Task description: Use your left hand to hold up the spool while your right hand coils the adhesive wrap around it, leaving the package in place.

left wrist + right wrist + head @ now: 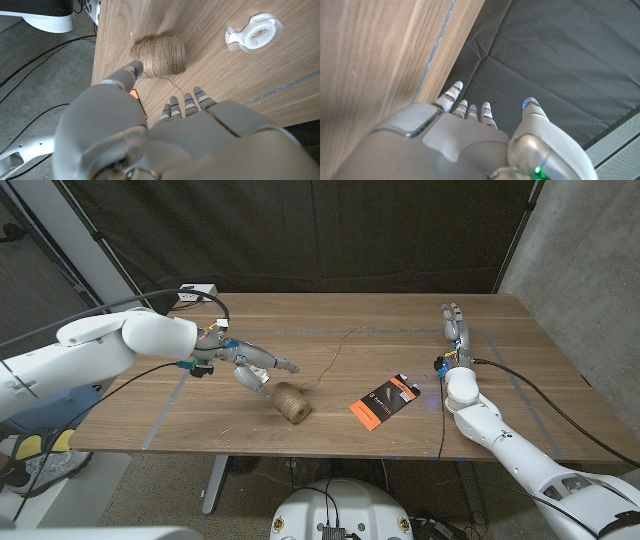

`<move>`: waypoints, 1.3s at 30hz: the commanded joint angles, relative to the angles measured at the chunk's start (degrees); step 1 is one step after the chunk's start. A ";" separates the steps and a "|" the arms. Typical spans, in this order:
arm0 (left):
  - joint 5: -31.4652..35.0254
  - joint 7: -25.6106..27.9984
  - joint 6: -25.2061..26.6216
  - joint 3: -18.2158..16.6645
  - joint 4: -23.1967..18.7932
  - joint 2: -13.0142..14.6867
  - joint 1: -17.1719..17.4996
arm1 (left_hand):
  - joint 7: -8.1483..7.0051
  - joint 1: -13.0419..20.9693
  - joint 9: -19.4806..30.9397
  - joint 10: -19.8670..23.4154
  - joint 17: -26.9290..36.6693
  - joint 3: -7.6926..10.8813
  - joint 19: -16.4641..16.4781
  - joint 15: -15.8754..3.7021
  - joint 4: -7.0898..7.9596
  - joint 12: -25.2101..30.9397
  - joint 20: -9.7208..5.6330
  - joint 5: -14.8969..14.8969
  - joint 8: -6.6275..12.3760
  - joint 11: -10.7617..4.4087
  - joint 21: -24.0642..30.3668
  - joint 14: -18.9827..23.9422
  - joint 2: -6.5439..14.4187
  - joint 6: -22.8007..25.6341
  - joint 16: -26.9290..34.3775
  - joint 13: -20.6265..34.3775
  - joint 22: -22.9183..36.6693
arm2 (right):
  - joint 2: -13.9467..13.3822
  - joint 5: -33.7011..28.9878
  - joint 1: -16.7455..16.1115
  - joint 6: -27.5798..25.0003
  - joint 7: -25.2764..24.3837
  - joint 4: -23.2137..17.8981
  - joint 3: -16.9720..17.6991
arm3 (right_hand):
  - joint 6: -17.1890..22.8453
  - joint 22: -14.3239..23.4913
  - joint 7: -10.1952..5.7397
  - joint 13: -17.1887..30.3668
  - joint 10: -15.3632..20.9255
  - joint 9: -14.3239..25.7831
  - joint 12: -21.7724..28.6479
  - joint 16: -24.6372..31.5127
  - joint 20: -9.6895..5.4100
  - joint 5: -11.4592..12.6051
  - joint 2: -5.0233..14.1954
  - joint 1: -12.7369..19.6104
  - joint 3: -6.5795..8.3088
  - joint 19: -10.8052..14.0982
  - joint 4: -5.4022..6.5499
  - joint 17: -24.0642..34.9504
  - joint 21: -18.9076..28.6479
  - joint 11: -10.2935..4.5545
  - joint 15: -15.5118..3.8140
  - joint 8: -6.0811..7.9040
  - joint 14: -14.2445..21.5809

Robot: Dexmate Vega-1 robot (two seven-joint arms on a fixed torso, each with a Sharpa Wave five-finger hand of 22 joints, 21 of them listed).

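A spool of brown twine point(290, 402) lies on its side near the table's front edge, and a loose strand point(335, 352) trails from it toward the back. In the left wrist view the spool point(160, 56) sits just beyond my fingertips. My left hand point(252, 364) hovers just left of the spool, fingers spread and extended, holding nothing. A clear tape dispenser point(252, 35) lies beside the spool. An orange-and-black package point(383, 400) lies flat to the spool's right. My right hand point(455, 330) stands farther right with straight fingers and nothing in it.
Grey tape lines point(165, 415) mark the wooden table point(400, 320) near its left and right ends. A white power box point(197, 293) sits at the back left corner. A dark curtain point(560, 55) hangs behind the table.
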 commanded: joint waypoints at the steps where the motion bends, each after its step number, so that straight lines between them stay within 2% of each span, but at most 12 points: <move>1: 2.28 3.52 -0.95 -1.27 -0.39 1.13 2.76 | 0.12 0.75 0.21 0.31 0.22 -0.23 0.40 0.02 0.15 0.48 0.22 -0.11 0.43 0.24 0.23 0.62 0.01 0.69 0.51 0.38 0.14 | 0.54 -0.35 0.36 2.23 -0.46 2.22 0.03 | -0.28 0.27 0.07 0.17 -1.98 0.30 0.35 0.35 -0.07 -0.03 0.07 -0.39 0.07 -0.17 -0.44 -0.06 0.14 0.65 0.24 0.36 -1.01; 8: 3.08 3.67 -1.07 -1.27 -0.41 1.24 3.37 | 0.03 1.21 0.32 0.58 0.50 -0.49 0.77 -0.08 0.02 1.18 0.21 -0.26 0.53 0.13 0.29 0.95 0.07 1.09 0.79 0.86 0.17 | 0.62 -0.98 0.34 3.51 -1.41 3.30 0.16 | -0.37 0.27 0.03 0.18 -1.96 0.30 0.42 0.41 -0.02 -0.03 0.05 -0.44 0.06 -0.17 -0.48 -0.07 0.17 0.90 0.39 0.36 -0.99; 10: 3.24 3.79 -1.11 -1.36 -0.48 1.39 3.60 | -0.05 1.22 0.35 0.51 0.57 -0.60 0.77 -0.07 0.08 1.28 0.20 -0.30 0.59 0.10 0.27 0.97 0.09 1.27 0.84 0.96 0.17 | 0.37 -1.34 0.14 4.08 -1.57 3.06 0.16 | -0.28 0.27 0.08 0.17 -1.59 0.29 0.61 0.50 -0.01 -0.03 0.04 -0.50 0.05 -0.14 -0.50 -0.08 0.21 0.38 0.24 0.42 -0.84; 13: 3.46 3.52 -1.33 -1.25 -0.41 1.39 3.62 | 0.02 1.29 0.38 0.53 0.65 -0.70 0.79 0.00 0.09 1.45 0.22 -0.36 0.68 0.14 0.26 0.97 0.12 1.53 0.89 1.09 0.18 | -0.51 -2.07 -0.55 3.32 -2.11 0.90 0.26 | 0.33 0.27 0.24 0.17 -1.09 0.30 0.83 0.67 -0.15 -0.03 0.02 -0.56 0.04 0.09 -0.56 -0.09 0.32 -0.12 0.01 0.69 -0.51; 27: 6.03 4.74 -2.03 -1.51 -0.65 1.78 4.56 | -0.25 1.99 0.56 0.59 1.08 -1.07 1.24 -0.19 -0.08 2.34 0.26 -0.58 0.99 -0.10 0.32 1.56 0.23 2.52 1.35 1.80 0.21 | -3.11 -3.65 -1.21 -0.04 -1.97 -5.58 0.92 | 0.30 0.26 0.15 0.18 -1.09 0.29 0.86 0.71 -0.15 -0.02 -0.06 -0.62 0.01 0.22 -0.68 -0.12 0.39 0.29 0.06 0.68 -0.48; 34: 7.05 5.17 -2.46 -1.67 -0.66 1.96 4.98 | -0.44 2.70 0.64 0.75 1.24 -1.07 1.83 -0.30 -0.40 2.84 0.18 -0.63 1.09 -0.18 0.47 1.98 0.12 2.91 1.58 2.14 0.22 | -4.03 -3.90 -1.55 -1.28 -1.49 -7.28 1.29 | 0.45 0.26 0.16 0.18 -0.81 0.29 0.98 0.78 -0.18 -0.02 -0.08 -0.67 0.00 0.30 -0.74 -0.13 0.42 0.30 0.09 0.74 -0.36; 39: 8.26 7.30 -2.87 -2.40 -0.75 2.46 6.22 | -0.54 3.33 0.72 1.06 1.36 -1.07 2.20 -0.42 -0.61 3.32 0.10 -0.70 1.20 -0.32 0.54 2.45 -0.06 3.28 1.81 2.41 0.23 | -4.13 -4.33 -1.27 -0.93 -1.28 -6.74 1.26 | 0.57 0.26 0.16 0.18 -0.73 0.29 1.02 0.79 -0.19 -0.02 -0.08 -0.69 0.00 0.36 -0.77 -0.13 0.44 0.28 0.09 0.79 -0.35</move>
